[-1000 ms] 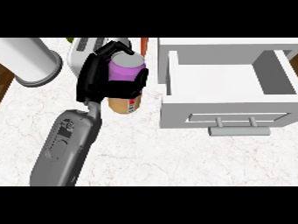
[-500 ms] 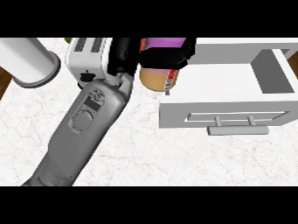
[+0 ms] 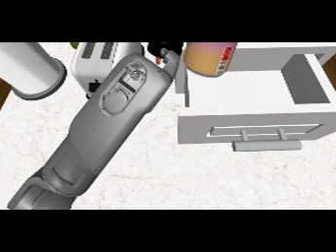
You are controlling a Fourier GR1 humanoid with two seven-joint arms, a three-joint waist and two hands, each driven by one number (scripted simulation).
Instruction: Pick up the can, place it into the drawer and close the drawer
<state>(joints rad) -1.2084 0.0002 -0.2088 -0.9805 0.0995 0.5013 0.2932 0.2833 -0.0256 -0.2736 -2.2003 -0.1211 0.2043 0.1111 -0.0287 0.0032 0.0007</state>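
Tan-and-pink can (image 3: 209, 59) now hangs over drawer (image 3: 254, 118)'s back-left corner, carried in from beside toaster (image 3: 101, 56). Left hand (image 3: 164, 50) mostly out of view past picture's top edge; grip cannot be told. Release next, then closing by handle (image 3: 267, 145).

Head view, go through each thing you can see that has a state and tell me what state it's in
drawer: pulled open, nothing lying inside, handle facing the robot.
can: lifted off the counter, tilted, over the drawer's back left corner.
left hand: mostly out of view past the picture's top edge, left of the can; fingers cannot be made out.
toaster: standing on the counter, partly behind the forearm.
white cylinder: upright at the counter's left edge.
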